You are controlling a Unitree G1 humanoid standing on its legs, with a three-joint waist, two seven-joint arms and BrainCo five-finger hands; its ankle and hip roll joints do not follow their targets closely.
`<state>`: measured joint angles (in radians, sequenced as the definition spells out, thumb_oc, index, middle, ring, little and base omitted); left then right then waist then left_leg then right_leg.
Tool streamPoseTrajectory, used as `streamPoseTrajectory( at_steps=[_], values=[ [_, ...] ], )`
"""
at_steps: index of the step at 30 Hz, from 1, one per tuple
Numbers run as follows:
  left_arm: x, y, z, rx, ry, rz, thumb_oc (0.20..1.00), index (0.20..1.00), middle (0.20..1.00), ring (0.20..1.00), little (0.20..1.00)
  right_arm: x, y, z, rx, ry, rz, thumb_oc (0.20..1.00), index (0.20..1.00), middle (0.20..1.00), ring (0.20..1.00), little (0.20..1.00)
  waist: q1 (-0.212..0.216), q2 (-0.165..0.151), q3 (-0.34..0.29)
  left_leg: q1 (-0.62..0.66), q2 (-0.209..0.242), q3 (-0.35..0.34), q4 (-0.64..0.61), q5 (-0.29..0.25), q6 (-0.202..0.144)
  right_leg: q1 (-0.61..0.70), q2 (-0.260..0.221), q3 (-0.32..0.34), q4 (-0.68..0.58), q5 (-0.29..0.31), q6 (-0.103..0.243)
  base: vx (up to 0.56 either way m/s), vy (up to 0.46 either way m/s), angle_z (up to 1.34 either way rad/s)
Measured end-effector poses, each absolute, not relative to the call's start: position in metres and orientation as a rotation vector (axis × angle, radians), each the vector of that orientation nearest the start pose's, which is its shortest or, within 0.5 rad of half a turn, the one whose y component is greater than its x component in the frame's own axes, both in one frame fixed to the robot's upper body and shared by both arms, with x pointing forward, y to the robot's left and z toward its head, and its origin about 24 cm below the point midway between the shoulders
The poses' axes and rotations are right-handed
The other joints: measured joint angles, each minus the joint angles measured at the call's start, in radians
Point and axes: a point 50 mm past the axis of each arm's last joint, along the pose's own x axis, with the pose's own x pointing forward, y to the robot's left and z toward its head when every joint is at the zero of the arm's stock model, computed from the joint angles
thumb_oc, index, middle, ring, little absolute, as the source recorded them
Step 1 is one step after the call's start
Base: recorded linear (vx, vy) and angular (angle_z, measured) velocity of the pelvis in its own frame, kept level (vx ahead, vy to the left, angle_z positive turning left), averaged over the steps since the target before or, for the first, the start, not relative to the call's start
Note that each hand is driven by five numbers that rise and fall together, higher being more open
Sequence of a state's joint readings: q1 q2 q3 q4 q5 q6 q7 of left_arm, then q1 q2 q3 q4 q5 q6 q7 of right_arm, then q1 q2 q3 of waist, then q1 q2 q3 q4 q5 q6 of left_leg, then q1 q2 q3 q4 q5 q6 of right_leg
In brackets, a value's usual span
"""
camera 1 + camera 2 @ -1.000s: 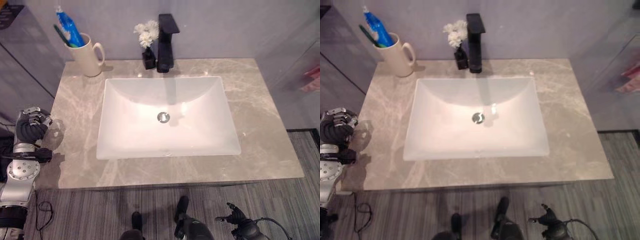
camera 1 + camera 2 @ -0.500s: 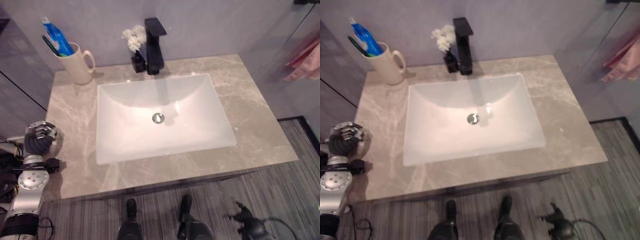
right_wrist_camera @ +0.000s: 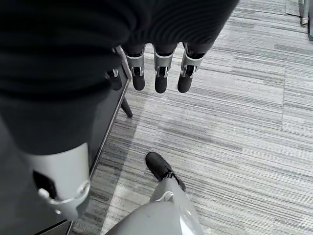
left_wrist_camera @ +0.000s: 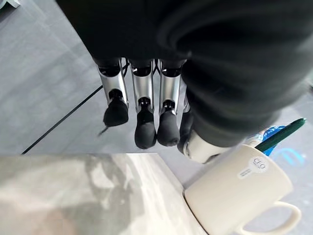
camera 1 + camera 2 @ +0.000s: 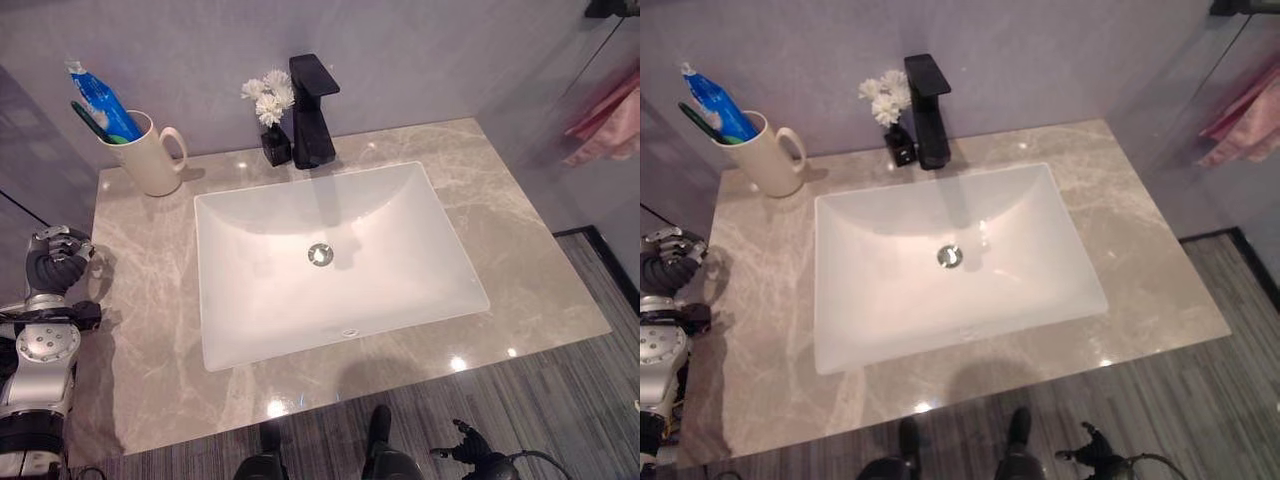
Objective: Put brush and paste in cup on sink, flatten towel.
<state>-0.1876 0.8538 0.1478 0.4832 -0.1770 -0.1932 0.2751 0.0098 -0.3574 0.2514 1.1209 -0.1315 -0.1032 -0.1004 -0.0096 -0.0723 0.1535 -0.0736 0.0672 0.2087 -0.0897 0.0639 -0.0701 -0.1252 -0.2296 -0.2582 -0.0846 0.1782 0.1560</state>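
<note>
Stood at the far left corner of the marble bench (image 5: pixel 520 270), left of the white sink (image 5: pixel 330 260): cream mug (image 5: pixel 150 155) holding blue toothpaste tube (image 5: pixel 100 100) and green toothbrush (image 5: pixel 90 118); pink towel (image 5: pixel 605 115) hung at far right, well apart from the bench; black tap (image 5: pixel 312 110) and small vase of white flowers (image 5: pixel 268 120) set behind the sink; left hand (image 5: pixel 55 262) hovered at the bench's left edge, fingers (image 4: pixel 142 125) relaxed, grasping nothing; right hand (image 3: pixel 156 73) hung low over the grey floor (image 3: pixel 234 127), fingers loose, empty.

The cream ceramic cup (image 5: pixel 150 156) hides the lower ends of my green toothbrush (image 5: pixel 92 118) and blue toothpaste tube (image 5: pixel 100 101); the frame edge crops the pink towel (image 5: pixel 606 113).
</note>
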Motion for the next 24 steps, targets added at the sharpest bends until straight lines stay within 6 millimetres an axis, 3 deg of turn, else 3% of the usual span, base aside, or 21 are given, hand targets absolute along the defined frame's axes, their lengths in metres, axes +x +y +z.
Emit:
streamPoseTrajectory(
  at_steps=[3, 9, 13, 19, 24],
  values=[
    [0.271, 0.391, 0.155, 0.714, -0.100, 0.595, 0.200, 0.200, 0.200, 0.200, 0.200, 0.110, -0.258, -0.144, -0.619, 1.044, 0.064, 1.000, 1.000, 1.000, 1.000, 1.000, -0.010, -0.034, -0.024, -0.031, 0.009, 0.008, -0.001, 0.003, -0.011, -0.036, 0.006, 0.001, 0.000, -0.013, 0.005, -0.02, -0.039, -0.05],
    [0.285, 0.397, 0.164, 0.749, -0.071, 0.630, 0.200, 0.200, 0.200, 0.200, 0.200, 0.105, -0.256, -0.146, -0.618, 1.055, 0.075, 1.000, 1.000, 1.000, 1.000, 1.000, -0.022, -0.040, -0.027, -0.059, 0.014, 0.014, 0.000, 0.015, -0.014, -0.068, 0.012, 0.002, 0.000, 0.003, 0.004, -0.01, -0.034, -0.03],
    [0.299, 0.401, 0.175, 0.756, -0.051, 0.667, 0.200, 0.200, 0.200, 0.200, 0.200, 0.112, -0.254, -0.144, -0.594, 1.030, 0.063, 1.000, 1.000, 1.000, 1.000, 1.000, -0.035, -0.045, -0.016, -0.078, 0.024, 0.012, 0.001, 0.019, -0.018, -0.086, 0.024, 0.001, 0.000, 0.010, 0.000, -0.01, -0.017, 0.00],
    [0.312, 0.400, 0.227, 0.781, -0.164, 0.708, 0.200, 0.200, 0.200, 0.200, 0.200, 0.121, -0.246, -0.142, -0.571, 0.992, 0.074, 1.000, 1.000, 1.000, 1.000, 1.000, -0.063, -0.067, 0.036, -0.116, 0.026, 0.009, 0.001, 0.021, -0.022, -0.122, 0.025, 0.001, 0.000, 0.014, -0.002, -0.01, -0.001, 0.00],
    [0.315, 0.398, 0.245, 0.770, -0.217, 0.722, 0.200, 0.200, 0.200, 0.200, 0.200, 0.126, -0.244, -0.140, -0.559, 0.966, 0.073, 1.000, 1.000, 1.000, 1.000, 1.000, -0.064, -0.066, 0.055, -0.135, 0.027, 0.010, 0.001, 0.021, -0.022, -0.143, 0.027, 0.002, 0.000, 0.015, -0.002, 0.00, 0.000, 0.00]
  ],
)
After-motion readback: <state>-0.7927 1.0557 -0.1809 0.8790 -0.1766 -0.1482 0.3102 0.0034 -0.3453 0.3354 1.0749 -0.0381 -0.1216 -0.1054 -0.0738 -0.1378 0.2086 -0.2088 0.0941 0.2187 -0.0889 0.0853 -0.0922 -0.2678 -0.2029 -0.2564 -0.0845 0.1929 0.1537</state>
